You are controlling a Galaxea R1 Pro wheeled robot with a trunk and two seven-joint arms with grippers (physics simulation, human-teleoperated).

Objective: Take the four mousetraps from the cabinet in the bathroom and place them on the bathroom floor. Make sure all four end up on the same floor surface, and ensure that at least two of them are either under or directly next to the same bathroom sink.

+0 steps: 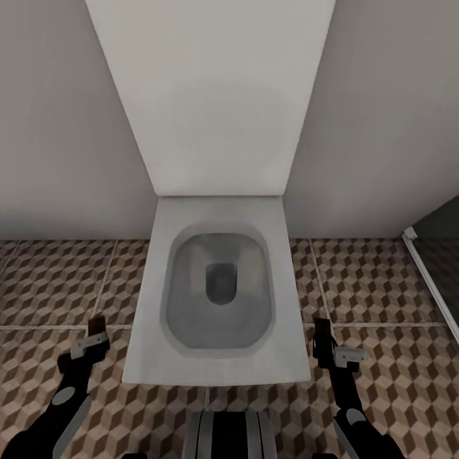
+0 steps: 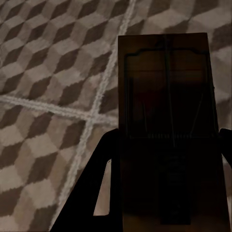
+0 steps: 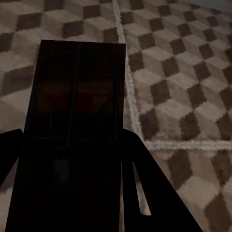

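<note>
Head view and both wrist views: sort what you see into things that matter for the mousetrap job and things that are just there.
Part of the job:
left gripper, shut on a mousetrap
right gripper, shut on another mousetrap
bathroom floor, where they must go

Just there:
toilet
wall
glass panel at the right

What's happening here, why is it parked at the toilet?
The robot faces a white wall-hung toilet with its lid up, on the cube-patterned brown and beige tiled floor. Each tool carries a small flat wooden mousetrap with dark wire parts: the left tool holds one, the right tool another, both held above the tiles. None lies on the floor in these views, so neither has been placed.
</note>
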